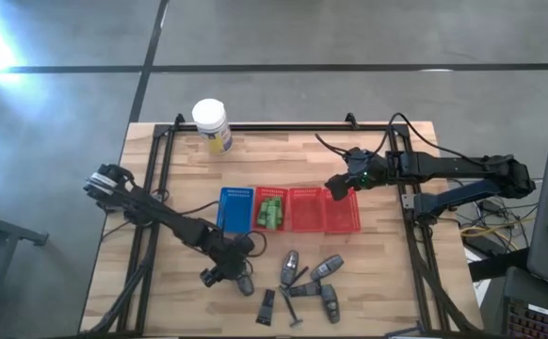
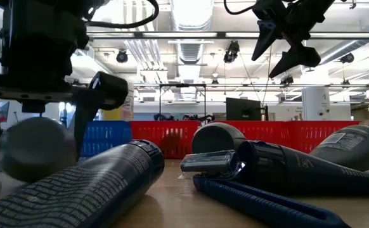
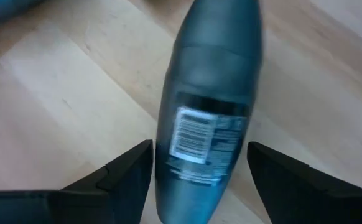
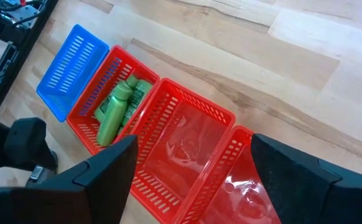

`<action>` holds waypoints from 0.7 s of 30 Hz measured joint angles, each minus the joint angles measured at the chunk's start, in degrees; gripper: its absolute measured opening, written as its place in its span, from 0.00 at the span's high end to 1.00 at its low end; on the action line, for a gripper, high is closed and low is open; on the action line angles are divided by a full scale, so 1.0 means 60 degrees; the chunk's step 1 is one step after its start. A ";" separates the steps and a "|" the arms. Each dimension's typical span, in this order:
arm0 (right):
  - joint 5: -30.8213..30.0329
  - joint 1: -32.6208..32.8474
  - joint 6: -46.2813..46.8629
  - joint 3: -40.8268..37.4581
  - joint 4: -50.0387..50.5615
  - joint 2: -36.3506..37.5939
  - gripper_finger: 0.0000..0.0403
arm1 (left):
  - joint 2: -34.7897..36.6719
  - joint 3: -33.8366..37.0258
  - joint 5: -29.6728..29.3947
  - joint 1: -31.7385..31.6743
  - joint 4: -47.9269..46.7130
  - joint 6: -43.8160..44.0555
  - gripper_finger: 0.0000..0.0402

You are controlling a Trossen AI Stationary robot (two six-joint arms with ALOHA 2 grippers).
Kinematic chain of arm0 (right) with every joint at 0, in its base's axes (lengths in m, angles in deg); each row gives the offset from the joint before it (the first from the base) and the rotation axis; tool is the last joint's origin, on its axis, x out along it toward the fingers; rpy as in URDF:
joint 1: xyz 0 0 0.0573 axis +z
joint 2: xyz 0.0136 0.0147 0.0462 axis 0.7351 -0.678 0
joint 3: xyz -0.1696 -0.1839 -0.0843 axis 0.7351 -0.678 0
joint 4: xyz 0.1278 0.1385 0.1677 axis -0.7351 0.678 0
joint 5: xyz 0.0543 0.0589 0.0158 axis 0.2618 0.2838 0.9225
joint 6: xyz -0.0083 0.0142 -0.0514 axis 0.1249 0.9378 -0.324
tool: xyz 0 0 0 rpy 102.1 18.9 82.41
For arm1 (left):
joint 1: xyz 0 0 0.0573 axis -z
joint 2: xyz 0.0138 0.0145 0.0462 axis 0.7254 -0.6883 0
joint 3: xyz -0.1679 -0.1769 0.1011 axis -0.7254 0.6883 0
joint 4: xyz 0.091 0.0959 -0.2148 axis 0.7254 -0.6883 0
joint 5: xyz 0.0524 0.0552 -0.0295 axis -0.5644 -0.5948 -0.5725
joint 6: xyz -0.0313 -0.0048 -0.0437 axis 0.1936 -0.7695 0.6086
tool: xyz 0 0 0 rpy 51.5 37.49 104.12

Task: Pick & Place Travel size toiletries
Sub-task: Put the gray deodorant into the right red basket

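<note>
The table (image 1: 378, 273) carries a row of four baskets (image 1: 289, 209), which serves as the landmark here. One blue basket (image 1: 235, 209) sits at its left end, and the red basket (image 1: 271, 209) next to it already holds the green bottles (image 1: 272, 213). The grey tubes (image 1: 323, 271) and thin black pieces (image 1: 267, 307) lie on the near side of the row.

The right gripper (image 1: 336, 185) hangs open above the row's right end, holding nothing.

The left gripper (image 1: 225, 276) is down on the near side of the row, fingers spread either side of one grey tube (image 3: 209, 112), not yet closed.

Risks: the tube is round and tapered, so an off-centre squeeze could roll it or squirt it forward. A low finger could also scrape the wood or nudge neighbouring tubes.
</note>
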 joint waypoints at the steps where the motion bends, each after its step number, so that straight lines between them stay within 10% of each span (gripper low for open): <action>1: 0.0000 0.0000 0.0000 0.0000 0.0000 0.0000 0.24 | -0.0050 0.0006 0.0042 0.0000 0.0007 0.0012 0.34; 21: 0.0672 0.0004 0.0040 0.0000 -0.0001 0.0000 0.19 | -0.0122 -0.0189 0.0018 -0.0008 -0.0051 0.0739 0.54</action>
